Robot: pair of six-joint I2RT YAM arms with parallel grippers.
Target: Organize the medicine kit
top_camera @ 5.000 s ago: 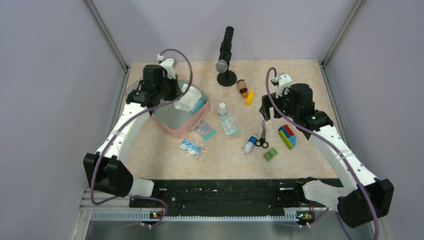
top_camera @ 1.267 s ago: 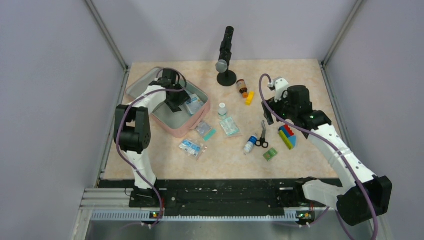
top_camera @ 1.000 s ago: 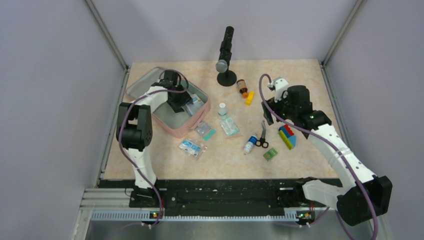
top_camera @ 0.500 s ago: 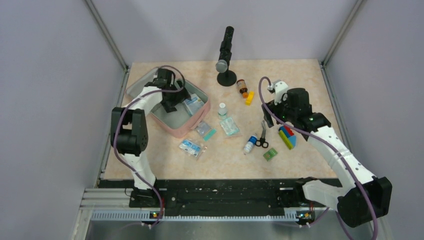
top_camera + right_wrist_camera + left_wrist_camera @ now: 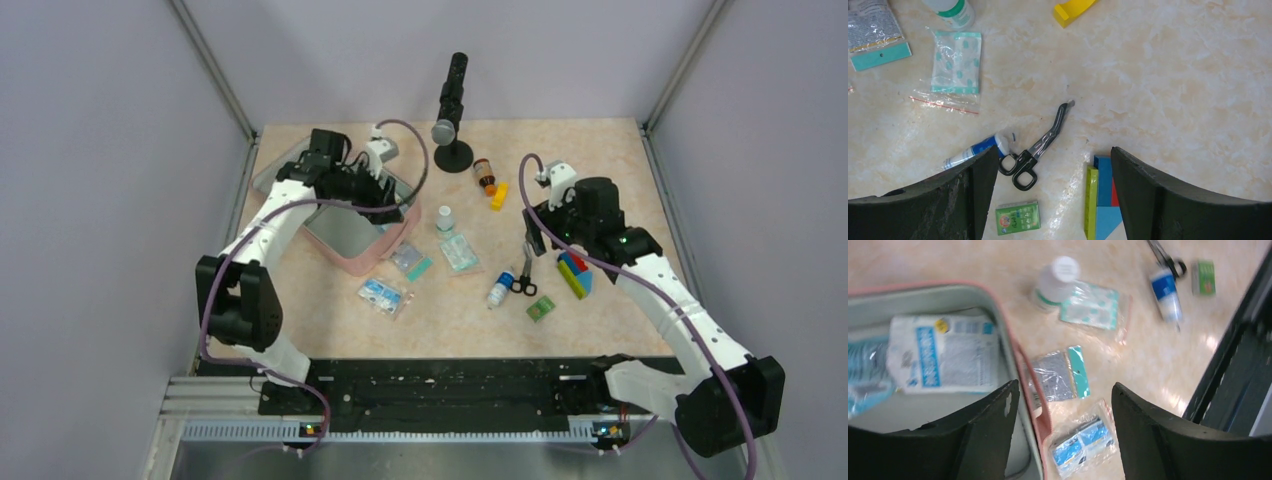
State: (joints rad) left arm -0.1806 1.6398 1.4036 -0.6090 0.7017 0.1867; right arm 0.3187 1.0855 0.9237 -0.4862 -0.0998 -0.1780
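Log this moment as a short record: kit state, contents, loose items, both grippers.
kit: medicine kit open, far left of the table
inside: white-and-blue packet, bluish packet
loose by kit: white bottle, bandage pouch, foil packet, blue sachets
loose centre-right: tube, scissors, green box
left gripper: open, empty, over the kit's rim
right gripper: open, empty, above the scissors

Spread fingers [image 5: 983, 440] over medicine kit [image 5: 923, 295] edge; foil packet [image 5: 1058, 377] beside.
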